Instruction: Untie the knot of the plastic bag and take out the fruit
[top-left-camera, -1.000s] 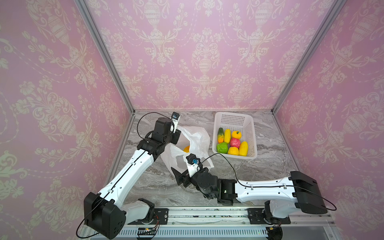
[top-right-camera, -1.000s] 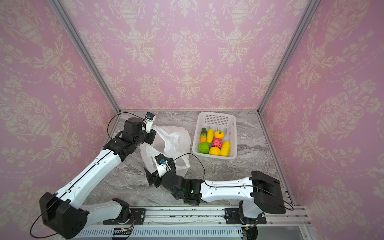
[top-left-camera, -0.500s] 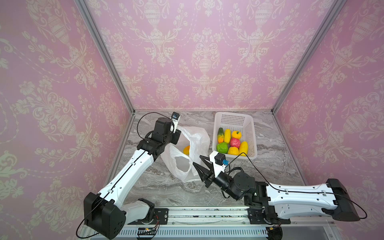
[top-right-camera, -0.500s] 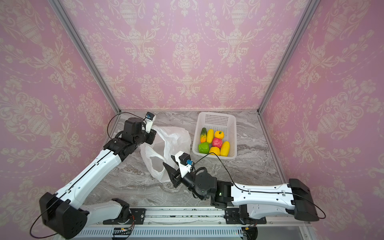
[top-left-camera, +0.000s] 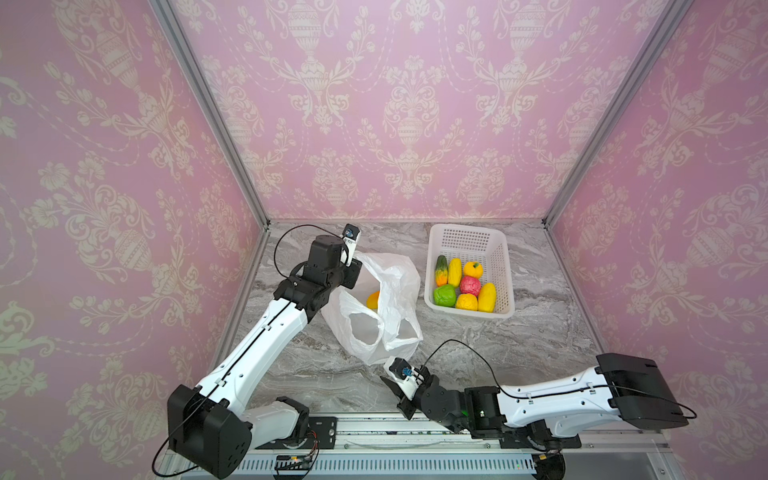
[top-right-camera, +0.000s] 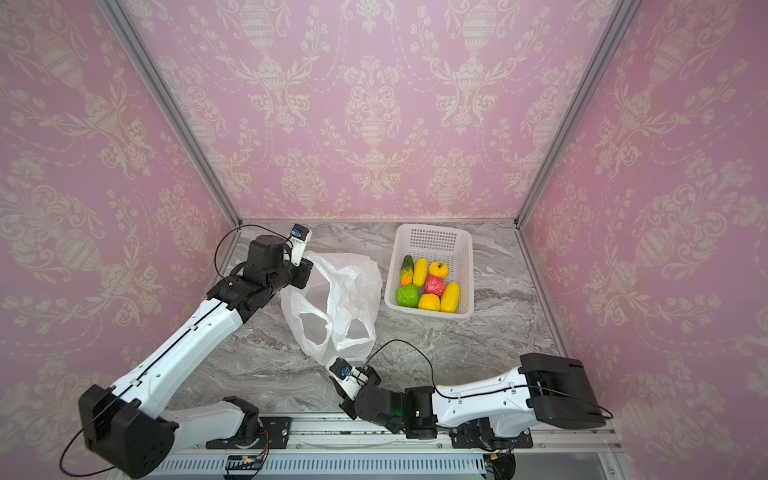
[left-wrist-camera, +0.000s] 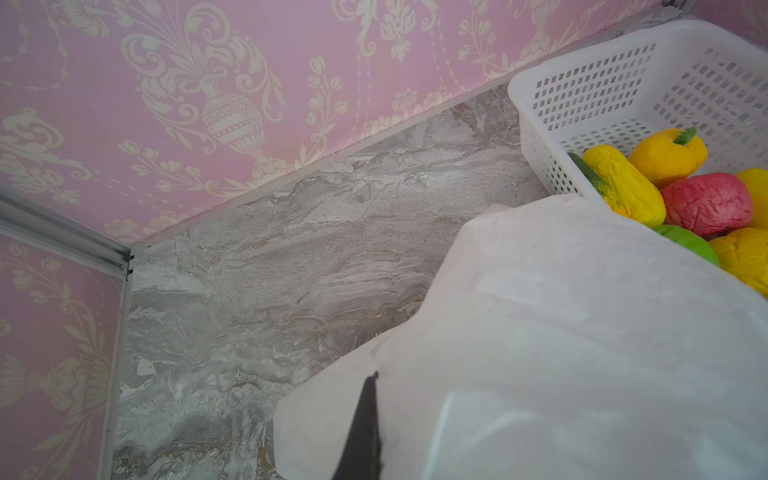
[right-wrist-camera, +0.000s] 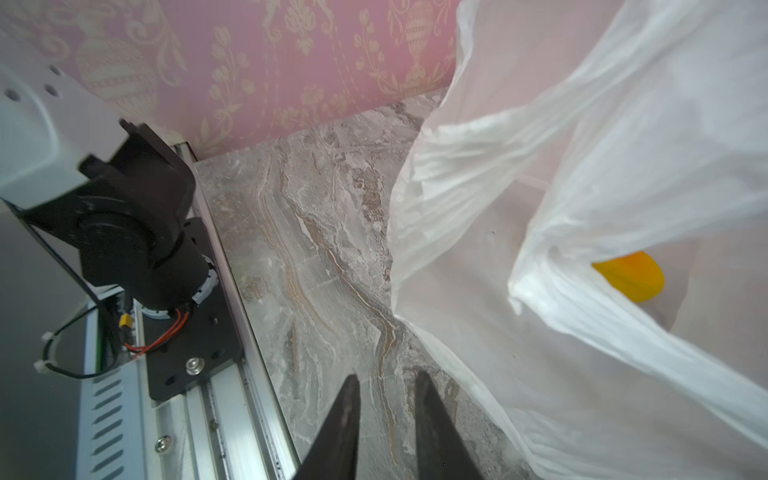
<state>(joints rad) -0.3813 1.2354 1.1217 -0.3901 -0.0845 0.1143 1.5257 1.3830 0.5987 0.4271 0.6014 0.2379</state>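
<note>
The plastic bag (top-left-camera: 390, 291) lies open on the marble in both top views, its two handle loops (top-left-camera: 376, 332) spread apart toward the front. The knot is out of view. One orange-yellow fruit (top-left-camera: 373, 300) shows inside the bag (right-wrist-camera: 629, 276). Several more fruit (top-left-camera: 461, 282) lie in the white basket. My left gripper (top-left-camera: 354, 270) is shut on the bag's far left rim. In the left wrist view one dark finger (left-wrist-camera: 365, 432) presses the white film (left-wrist-camera: 561, 353). My right gripper (right-wrist-camera: 386, 380) hovers over bare marble just in front of the bag (top-right-camera: 332, 299), jaws a narrow gap apart with nothing between them.
A white perforated basket (top-left-camera: 471, 312) stands right of the bag, near the back (top-right-camera: 428, 314). Pink walls close in the left, back and right. The metal rail (right-wrist-camera: 232, 399) and both arm bases run along the front edge, close behind my right gripper (top-left-camera: 397, 397).
My right gripper has drawn away from the bag's front left, moving right and toward the front rail, and its jaws have narrowed from wide open. The left gripper has kept its hold.
</note>
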